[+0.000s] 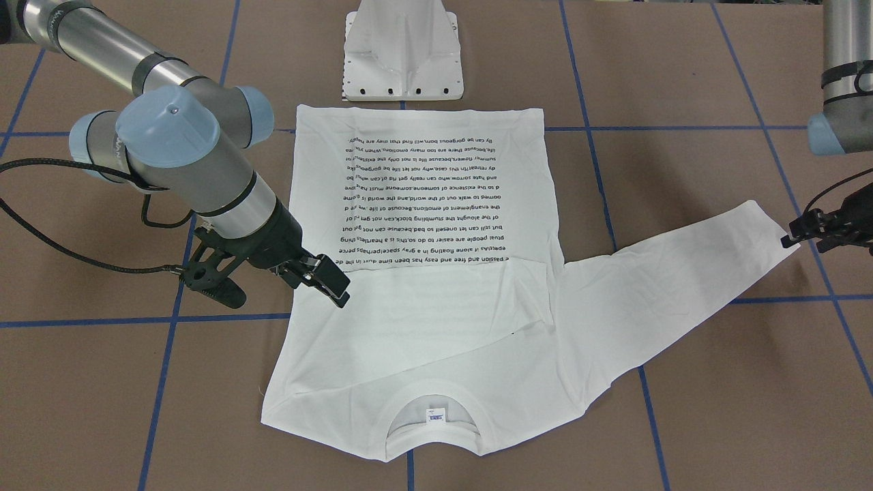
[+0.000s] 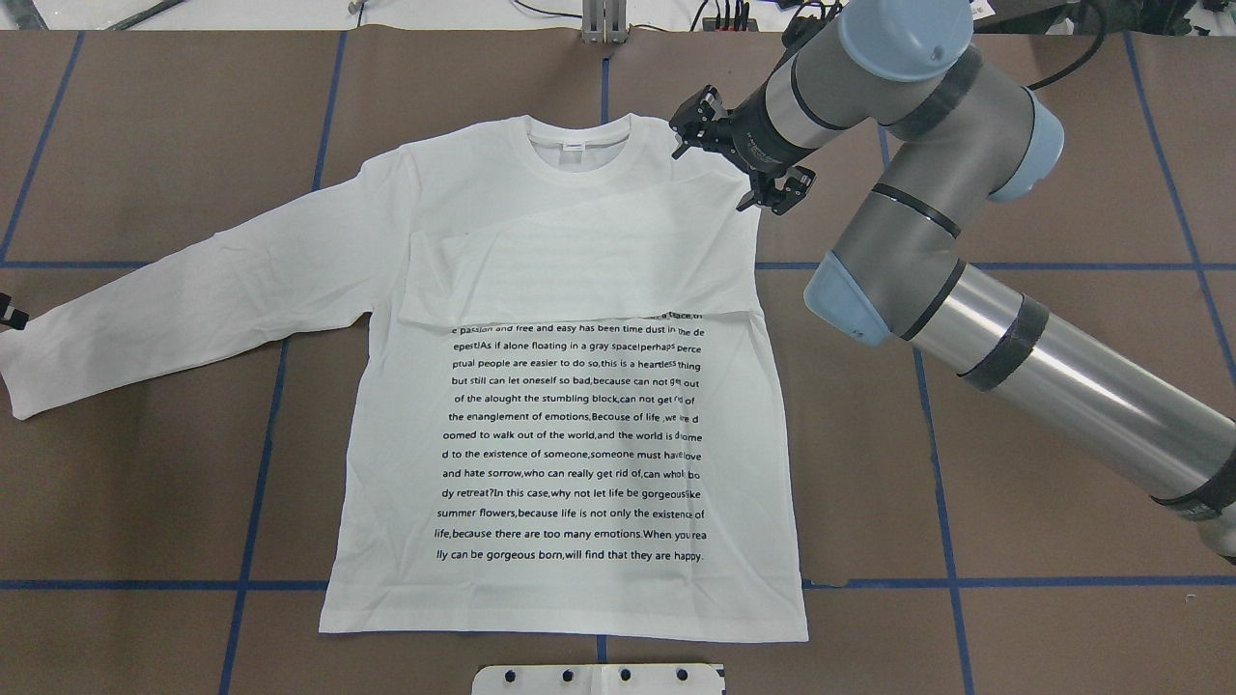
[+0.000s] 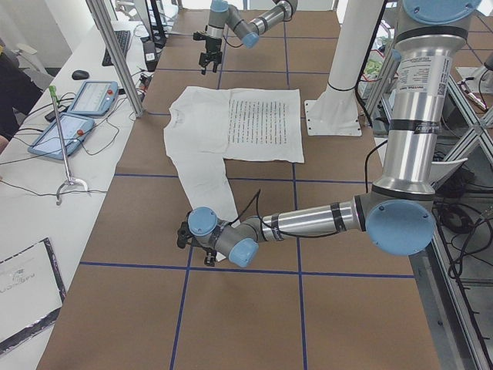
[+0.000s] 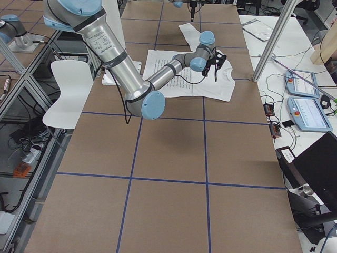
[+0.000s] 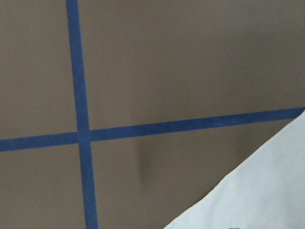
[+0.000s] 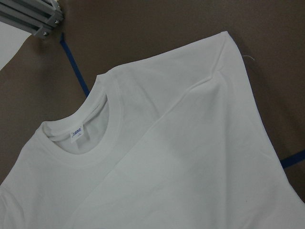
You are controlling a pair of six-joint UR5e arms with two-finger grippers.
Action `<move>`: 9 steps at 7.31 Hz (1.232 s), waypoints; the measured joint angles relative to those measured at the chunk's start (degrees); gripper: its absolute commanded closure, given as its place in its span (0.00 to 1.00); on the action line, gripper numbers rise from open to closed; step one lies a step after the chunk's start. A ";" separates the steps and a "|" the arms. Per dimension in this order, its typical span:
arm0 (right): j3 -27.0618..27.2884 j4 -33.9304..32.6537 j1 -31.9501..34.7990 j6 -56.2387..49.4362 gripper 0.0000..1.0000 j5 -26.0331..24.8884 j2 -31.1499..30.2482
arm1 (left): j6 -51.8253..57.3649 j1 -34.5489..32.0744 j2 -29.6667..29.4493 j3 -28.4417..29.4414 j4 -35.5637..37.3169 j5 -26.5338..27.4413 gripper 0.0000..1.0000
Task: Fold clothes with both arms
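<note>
Sleeve-folding stage here: the T-shirt (image 2: 579, 434) lies flat mid-bench (image 2: 1014, 405), print up, hem at the robot's edge, collar toward the far edge, with the right sleeve (image 2: 579, 275) already laid across the chest. The left sleeve (image 2: 193, 290) is not yet folded and stretches toward the bench's left end. The left gripper (image 1: 794, 235) sits low at its cuff, arm reaching out flat along the bench; whether its jaws grip the cuff, I cannot tell. The right gripper (image 2: 719, 169) hovers over the right shoulder, wrist tipped down, jaws apart, holding nothing. Next, by my reading: pinch that cuff, lift, sweep it across the chest.
</note>
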 measured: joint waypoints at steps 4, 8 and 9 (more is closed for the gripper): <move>0.10 -0.08 0.04 -0.01 0.01 -0.02 -0.01 | -0.83 1.29 0.14 0.72 0.18 0.15 0.29; 0.20 -0.10 0.09 0.07 0.01 -0.06 0.00 | -0.81 1.50 0.13 1.68 -0.05 0.49 0.35; 0.31 -0.14 0.13 0.08 0.01 -0.07 -0.02 | -0.84 1.50 0.14 1.81 -0.06 0.51 0.54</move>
